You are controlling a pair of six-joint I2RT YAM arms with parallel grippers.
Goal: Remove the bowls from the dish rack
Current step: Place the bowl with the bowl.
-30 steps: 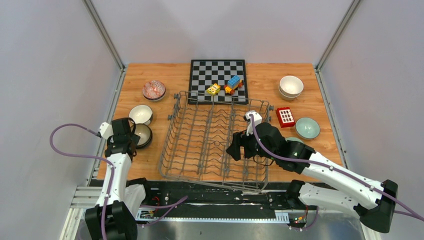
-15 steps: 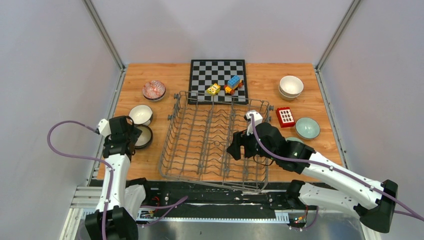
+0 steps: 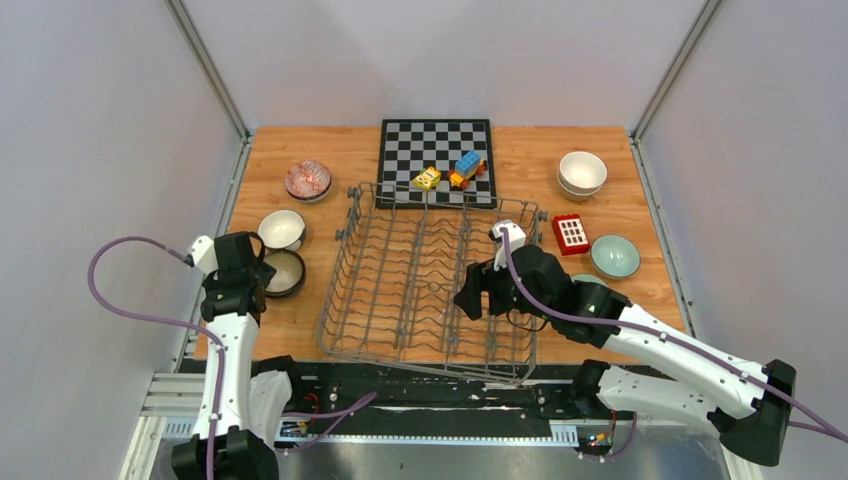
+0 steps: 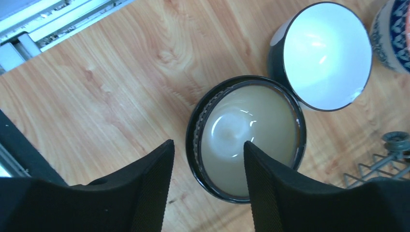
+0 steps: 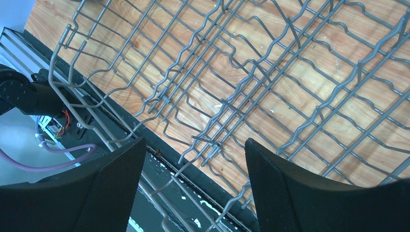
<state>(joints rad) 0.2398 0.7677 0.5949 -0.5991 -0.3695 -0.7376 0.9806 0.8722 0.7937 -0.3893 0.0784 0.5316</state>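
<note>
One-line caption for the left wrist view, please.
Left gripper, open, hovers above a dark-rimmed cream bowl on the wooden table, beside a white-lined bowl.

A black-and-white chessboard is laid flat at the far middle of the wooden bench. Two little toys are parked on its near part: a yellow block and, just beside it on the right, a blue-and-orange brick truck. A red block with white squares on top is sat straight on the wood further right, well apart from the board.
</note>
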